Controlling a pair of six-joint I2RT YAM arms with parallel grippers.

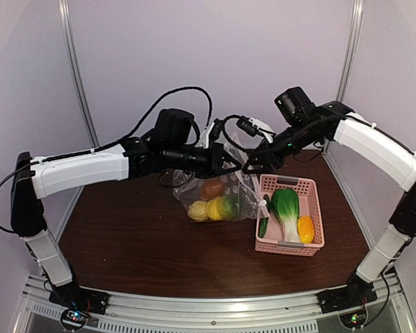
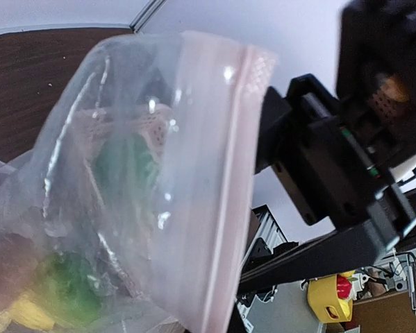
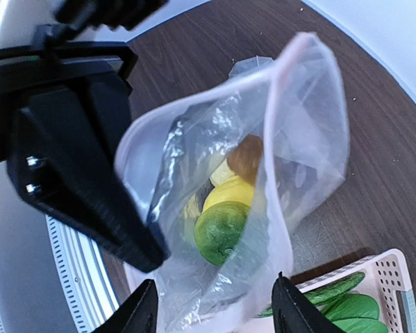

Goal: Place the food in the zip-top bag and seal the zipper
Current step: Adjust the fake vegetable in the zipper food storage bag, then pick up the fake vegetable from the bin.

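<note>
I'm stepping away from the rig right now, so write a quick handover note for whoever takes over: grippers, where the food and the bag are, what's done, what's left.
Left gripper: shut on the mouth edge of the zip-top bag, holding it up.
Right gripper: open, fingers apart at the bag's mouth.
In the bag: lemons, green piece, brown bread.
In the pink basket: bok choy, orange-yellow piece, dark green vegetable.
Done: part of the food is bagged.
Left: bag the basket's three pieces, then close the zipper, which stands open.
</note>
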